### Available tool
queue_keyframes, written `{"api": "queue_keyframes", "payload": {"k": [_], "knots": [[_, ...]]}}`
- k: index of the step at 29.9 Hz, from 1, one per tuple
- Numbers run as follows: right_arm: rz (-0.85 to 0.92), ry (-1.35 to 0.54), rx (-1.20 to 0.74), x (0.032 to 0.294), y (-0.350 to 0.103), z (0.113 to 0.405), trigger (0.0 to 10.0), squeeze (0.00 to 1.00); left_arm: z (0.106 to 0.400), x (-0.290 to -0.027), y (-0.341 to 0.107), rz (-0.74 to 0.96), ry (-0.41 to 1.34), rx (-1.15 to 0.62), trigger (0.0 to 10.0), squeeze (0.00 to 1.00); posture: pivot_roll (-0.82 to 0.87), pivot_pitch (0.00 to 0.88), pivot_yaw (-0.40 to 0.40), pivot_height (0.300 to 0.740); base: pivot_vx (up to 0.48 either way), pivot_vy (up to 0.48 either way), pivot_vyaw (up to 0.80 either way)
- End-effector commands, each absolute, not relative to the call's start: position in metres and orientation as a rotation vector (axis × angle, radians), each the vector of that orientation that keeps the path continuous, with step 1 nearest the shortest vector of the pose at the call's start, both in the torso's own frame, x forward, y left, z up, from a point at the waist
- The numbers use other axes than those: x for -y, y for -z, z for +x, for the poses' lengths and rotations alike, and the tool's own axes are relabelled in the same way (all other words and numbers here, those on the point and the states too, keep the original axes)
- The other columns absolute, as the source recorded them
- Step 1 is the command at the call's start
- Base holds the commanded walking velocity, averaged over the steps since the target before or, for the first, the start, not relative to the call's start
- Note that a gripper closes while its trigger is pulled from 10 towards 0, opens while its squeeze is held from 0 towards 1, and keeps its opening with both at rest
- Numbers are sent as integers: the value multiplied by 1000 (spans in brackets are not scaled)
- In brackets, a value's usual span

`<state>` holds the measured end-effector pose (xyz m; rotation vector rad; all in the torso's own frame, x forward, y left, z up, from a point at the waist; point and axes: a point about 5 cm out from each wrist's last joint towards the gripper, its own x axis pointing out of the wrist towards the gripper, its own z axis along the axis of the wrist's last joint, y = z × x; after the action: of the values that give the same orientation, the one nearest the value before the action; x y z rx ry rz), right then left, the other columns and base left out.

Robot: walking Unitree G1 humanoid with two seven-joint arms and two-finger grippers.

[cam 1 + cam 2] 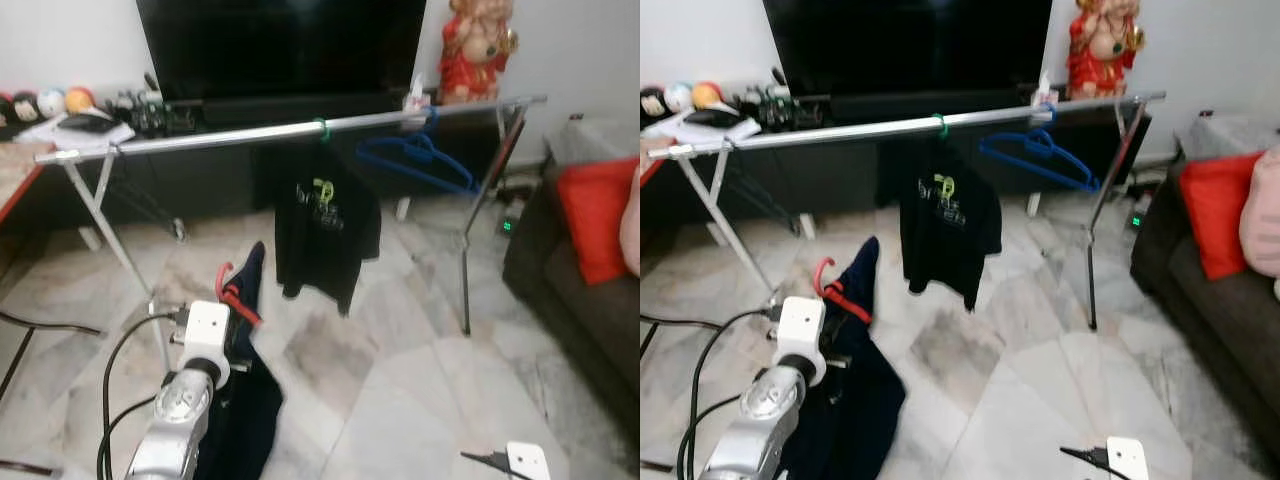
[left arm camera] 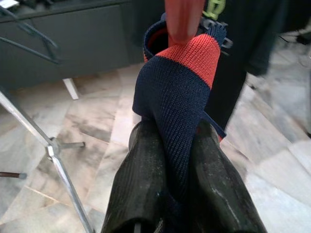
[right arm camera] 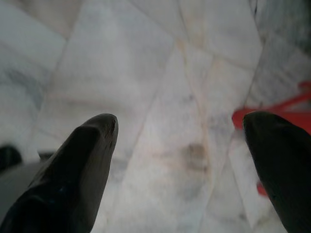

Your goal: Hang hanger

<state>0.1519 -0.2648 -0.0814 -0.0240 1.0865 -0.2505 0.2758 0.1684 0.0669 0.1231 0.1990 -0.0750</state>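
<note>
Left gripper [image 2: 177, 145] clamps a red hanger [image 1: 232, 292] carrying a navy garment [image 1: 245, 400], near left; the clothes rail [image 1: 250, 133] runs left-right beyond and above it; right gripper [image 3: 180, 141] hangs open.

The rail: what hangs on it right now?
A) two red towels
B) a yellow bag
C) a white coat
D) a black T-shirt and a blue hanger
D: a black T-shirt on a green hook hangs mid-rail, and a bare blue hanger hangs further toward the robot's right.
</note>
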Motion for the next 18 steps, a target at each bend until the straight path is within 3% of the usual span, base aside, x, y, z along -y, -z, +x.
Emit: {"api": "queue_keyframes", "payload": {"k": [1,18], "knots": [[-14,236,-1075,259,81,157,10000,0,279,-175,-78,137,50,-148,10000,0,23,0,-55,740,480,0,0],[-37,213,-1091,262,81,154,10000,0,276,-173,-77,128,39,-152,10000,0,32,0,-68,740,480,0,0]]}}
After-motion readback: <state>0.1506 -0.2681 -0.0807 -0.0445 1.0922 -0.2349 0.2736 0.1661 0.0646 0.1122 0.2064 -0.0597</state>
